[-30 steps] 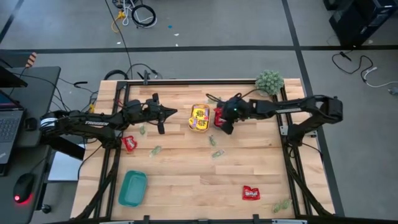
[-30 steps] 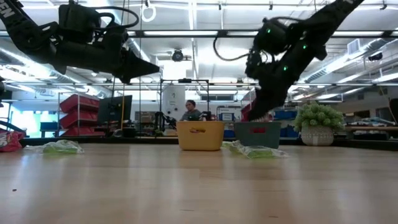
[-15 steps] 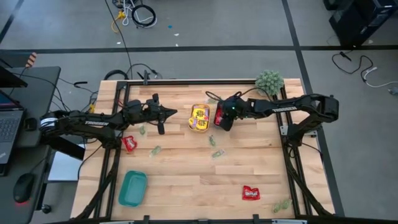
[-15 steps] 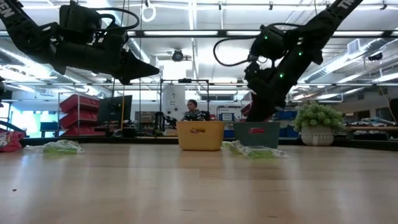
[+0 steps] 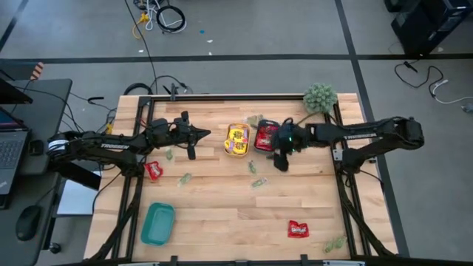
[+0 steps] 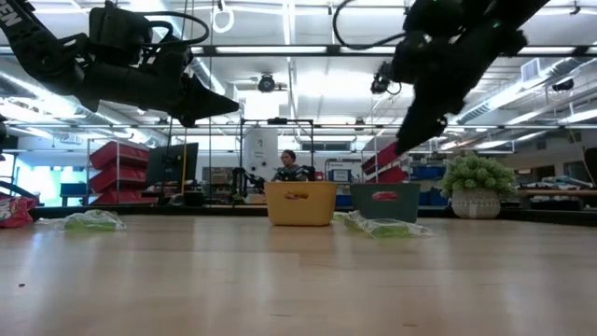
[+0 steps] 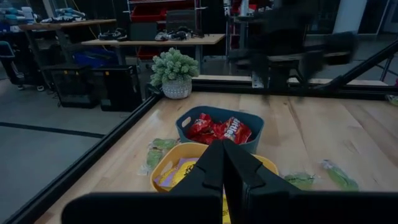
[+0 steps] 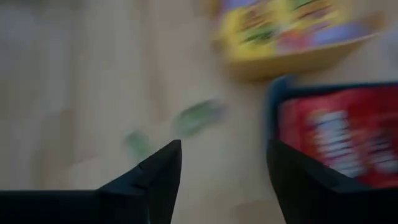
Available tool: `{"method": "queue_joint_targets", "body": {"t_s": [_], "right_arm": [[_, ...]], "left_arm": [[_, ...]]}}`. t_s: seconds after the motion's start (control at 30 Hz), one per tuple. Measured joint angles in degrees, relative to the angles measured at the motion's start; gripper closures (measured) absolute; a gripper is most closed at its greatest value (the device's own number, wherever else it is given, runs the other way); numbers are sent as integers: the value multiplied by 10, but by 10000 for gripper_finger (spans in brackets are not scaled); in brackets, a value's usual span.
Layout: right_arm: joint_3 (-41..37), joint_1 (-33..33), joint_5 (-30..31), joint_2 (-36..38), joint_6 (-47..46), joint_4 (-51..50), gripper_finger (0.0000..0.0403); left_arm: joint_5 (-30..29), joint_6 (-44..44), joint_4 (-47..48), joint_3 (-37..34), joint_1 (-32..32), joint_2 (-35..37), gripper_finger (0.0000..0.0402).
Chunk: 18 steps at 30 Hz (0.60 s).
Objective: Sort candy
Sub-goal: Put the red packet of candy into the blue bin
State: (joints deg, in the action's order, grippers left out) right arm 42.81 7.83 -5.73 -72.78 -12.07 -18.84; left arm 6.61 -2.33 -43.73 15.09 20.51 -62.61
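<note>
Right tool (image 5: 281, 164) held wide and empty at 4 o'clock of blue tray (image 5: 266, 125), where red candy (image 5: 264, 138) lies. Left tool (image 5: 194, 134) shut, idle. Loose red packet (image 5: 298, 229) is best taken next.

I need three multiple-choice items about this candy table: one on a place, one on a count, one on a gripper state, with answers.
1. Where does the teal tray lie in the high view?
A. near the bottom left corner of the table
B. beside the plant
C. between the two arms

2. How many red packets lie loose on the bare table, outside any tray?
A. none
B. two
C. five

3. How do the right gripper's fingers stand?
A. shut on a red packet
B. shut, empty
C. open, empty

Answers:
1 A, it sits alone near that corner.
2 B, one under the left arm, one near the bottom right.
3 C, the wrist view shows bare table between the spread fingers.
</note>
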Motion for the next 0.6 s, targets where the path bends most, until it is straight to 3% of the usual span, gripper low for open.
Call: {"method": "queue_joint_targets", "body": {"t_s": [0.6], "right_arm": [[0, -327, -50, -52, -344, -46, 171]], "left_arm": [[0, -2, 19, 0, 0, 0, 400]]}}
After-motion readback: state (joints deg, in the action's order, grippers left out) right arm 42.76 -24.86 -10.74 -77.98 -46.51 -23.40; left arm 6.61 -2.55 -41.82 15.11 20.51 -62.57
